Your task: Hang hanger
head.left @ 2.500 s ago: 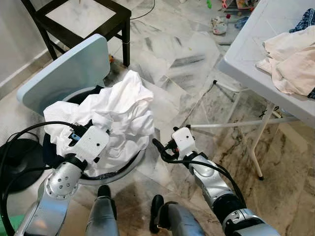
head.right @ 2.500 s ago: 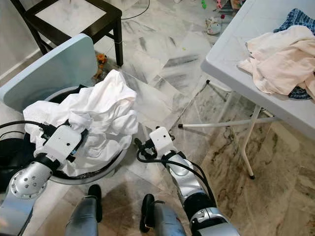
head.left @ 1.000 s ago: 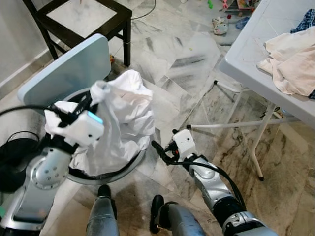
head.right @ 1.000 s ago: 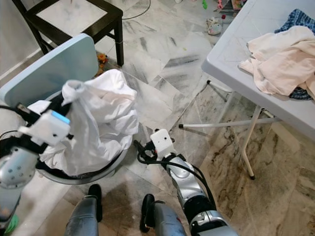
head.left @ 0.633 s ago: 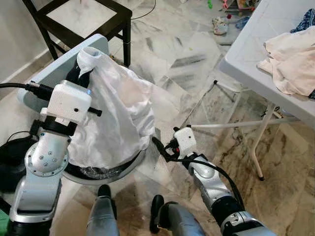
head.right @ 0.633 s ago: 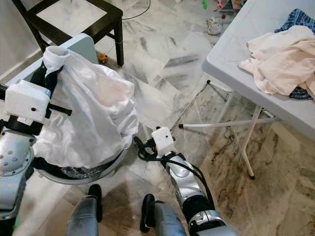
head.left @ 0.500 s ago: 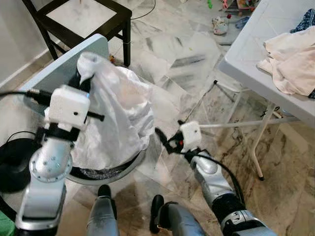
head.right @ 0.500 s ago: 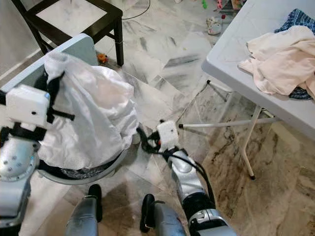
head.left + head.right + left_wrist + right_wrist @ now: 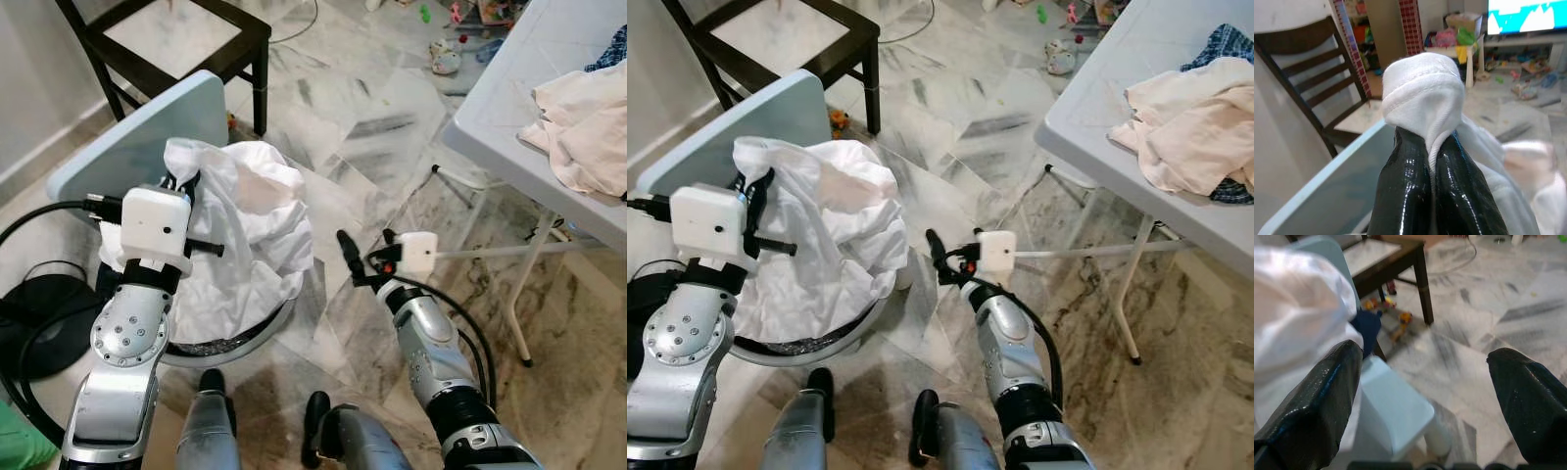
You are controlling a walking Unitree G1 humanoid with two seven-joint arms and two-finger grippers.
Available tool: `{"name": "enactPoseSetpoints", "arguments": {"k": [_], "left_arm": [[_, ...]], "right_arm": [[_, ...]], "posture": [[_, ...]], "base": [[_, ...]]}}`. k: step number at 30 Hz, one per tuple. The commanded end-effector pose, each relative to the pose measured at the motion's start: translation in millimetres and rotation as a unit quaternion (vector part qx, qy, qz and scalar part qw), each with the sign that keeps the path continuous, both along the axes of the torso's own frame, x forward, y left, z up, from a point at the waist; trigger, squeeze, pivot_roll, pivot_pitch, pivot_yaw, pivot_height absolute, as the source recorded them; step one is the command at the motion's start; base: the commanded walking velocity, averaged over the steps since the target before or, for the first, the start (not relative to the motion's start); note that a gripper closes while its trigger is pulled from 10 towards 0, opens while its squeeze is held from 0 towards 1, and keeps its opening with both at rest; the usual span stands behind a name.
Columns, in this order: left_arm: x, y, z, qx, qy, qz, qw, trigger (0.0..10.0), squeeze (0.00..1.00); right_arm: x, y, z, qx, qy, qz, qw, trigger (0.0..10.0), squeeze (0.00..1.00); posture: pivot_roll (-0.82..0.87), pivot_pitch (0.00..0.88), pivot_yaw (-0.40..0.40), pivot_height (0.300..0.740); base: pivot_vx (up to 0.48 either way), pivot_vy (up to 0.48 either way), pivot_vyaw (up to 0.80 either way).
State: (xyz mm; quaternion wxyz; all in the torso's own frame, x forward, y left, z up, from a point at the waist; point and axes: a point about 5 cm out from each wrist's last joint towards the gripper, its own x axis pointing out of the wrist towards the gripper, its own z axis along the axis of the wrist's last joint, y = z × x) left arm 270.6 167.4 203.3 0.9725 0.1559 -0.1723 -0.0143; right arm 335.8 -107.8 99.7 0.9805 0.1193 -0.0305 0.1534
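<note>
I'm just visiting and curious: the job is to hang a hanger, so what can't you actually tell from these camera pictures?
- Any hanger: the white garment held by the left gripper drapes over the basket, covering what lies beneath.
- The garment's type: bunched up in the eye views.
- The clothes on the white table: cut off by the picture's edge.
- Small toys on the far floor: too small.
- The right gripper, jaws apart, holds nothing.

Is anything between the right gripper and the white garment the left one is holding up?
Nothing visible. The right gripper is open beside the white garment, with only bare marble floor between them. The left gripper is shut on a fold of it above the laundry basket.
</note>
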Motion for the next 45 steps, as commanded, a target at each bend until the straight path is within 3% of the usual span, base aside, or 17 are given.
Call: {"name": "enactPoseSetpoints", "arguments": {"k": [1, 4, 14, 28, 36, 45], "left_arm": [[-0.6, -0.1, -11, -0.007, 0.021, -0.004, 1.000, 0.0, 0.00], [4.1, 0.4, -35, -0.006, 0.064, -0.011, 0.998, 0.0, 0.00], [9.9, 2.7, -58, -0.018, 0.111, -0.023, 0.993, 0.0, 0.00], [23.5, -3.6, -59, -0.021, 0.106, -0.042, 0.993, 0.0, 0.00], [21.1, -4.2, -61, -0.029, 0.103, -0.044, 0.993, 0.0, 0.00], [18.4, -0.3, -58, -0.065, 0.096, -0.070, 0.991, 0.0, 0.00]], "right_arm": [[-4.3, -6.3, -5, 0.007, 0.010, -0.014, 1.000, 10.0, 0.00], [-5.4, -9.3, -8, 0.008, 0.011, -0.026, 1.000, 10.0, 0.00], [-7.3, -17.3, -13, 0.064, 0.031, -0.066, 0.995, 10.0, 0.00], [-11.0, -19.1, -21, 0.075, 0.048, -0.078, 0.993, 10.0, 0.00], [-11.5, -20.6, -21, 0.066, 0.049, -0.075, 0.994, 10.0, 0.00], [-11.7, -19.5, -21, 0.060, 0.050, -0.070, 0.994, 10.0, 0.00]], "posture": [[0.32, 0.219, -0.126, 0.740], [0.31, 0.162, -0.103, 0.740], [0.29, 0.098, -0.056, 0.740], [0.27, 0.085, -0.056, 0.740], [0.27, 0.093, -0.064, 0.740], [0.27, 0.099, -0.067, 0.740]], "base": [[0.000, 0.000, 0.00], [0.000, 0.000, 0.00], [0.000, 0.000, 0.00], [0.000, 0.000, 0.00], [0.000, 0.000, 0.00], [0.027, -0.034, 0.00]]}}
